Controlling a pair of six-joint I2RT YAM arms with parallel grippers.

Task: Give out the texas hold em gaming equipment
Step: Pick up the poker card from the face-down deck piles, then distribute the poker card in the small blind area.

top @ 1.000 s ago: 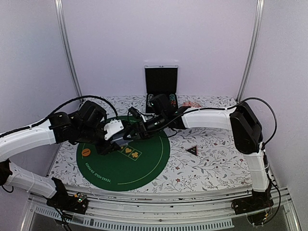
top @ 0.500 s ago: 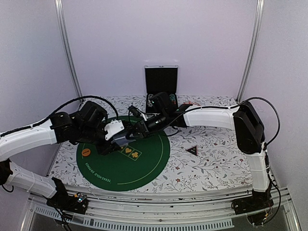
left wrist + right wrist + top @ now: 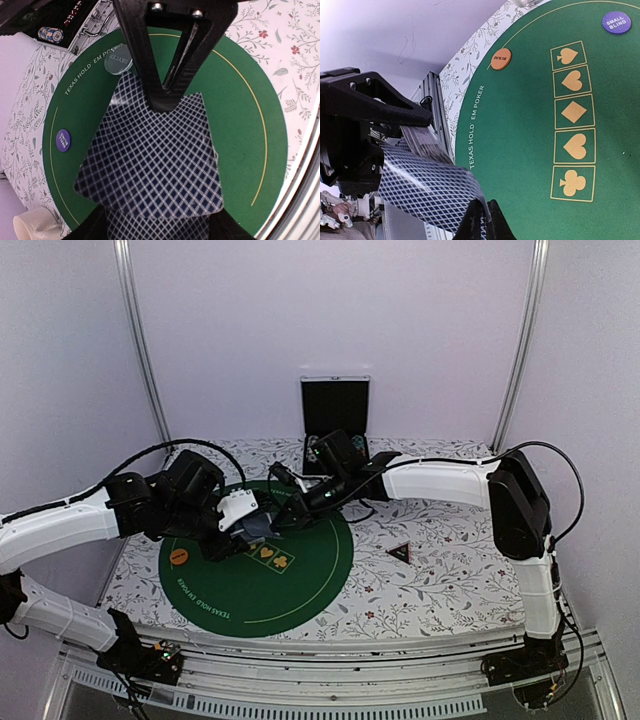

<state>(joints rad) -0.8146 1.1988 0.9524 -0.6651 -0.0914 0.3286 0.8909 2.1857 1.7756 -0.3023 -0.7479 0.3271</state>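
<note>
Since a second ago the right gripper [image 3: 482,222] has slid slightly away from its partner and drawn its jaws from wide to almost closed; they now pinch the edge of the top card [image 3: 430,190]. The left gripper [image 3: 245,528] has not shifted. Its jaws stand about halfway apart because the deck [image 3: 150,226] fills them, held back-up over the green mat [image 3: 300,585]. That pose seems meant to offer the stack as a dispenser, so single cards can be peeled away and dealt. The top card already sits skewed on the rest (a sign, I judge, that it is starting to come free). On the mat lie the purple small-blind disc [image 3: 63,139], the orange disc [image 3: 501,59] and the pale dealer disc [image 3: 120,59], apparently marking seats. The black triangular marker [image 3: 400,553] rests on the counter [image 3: 450,570], well right of the mat.
</note>
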